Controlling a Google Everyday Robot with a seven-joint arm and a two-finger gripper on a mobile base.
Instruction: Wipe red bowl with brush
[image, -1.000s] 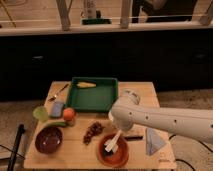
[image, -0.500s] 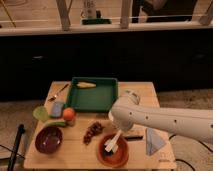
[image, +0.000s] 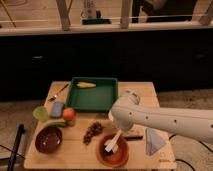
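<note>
The tabletop (image: 40, 159) carried two bowls: one red bowl (image: 113, 151) at its front edge, one maroon bowl (image: 48, 139) at left. One hand (image: 115, 140) hung over the red bowl, pinching the single brush (image: 112, 146) by its stiff, light handle, the best hold; bristles probably soft.

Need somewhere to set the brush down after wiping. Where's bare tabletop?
The gripper holds the brush over the red bowl. Bare wood: the front edge between the maroon bowl and the red bowl, and the right rear corner beside the green tray. The left side is crowded.
</note>
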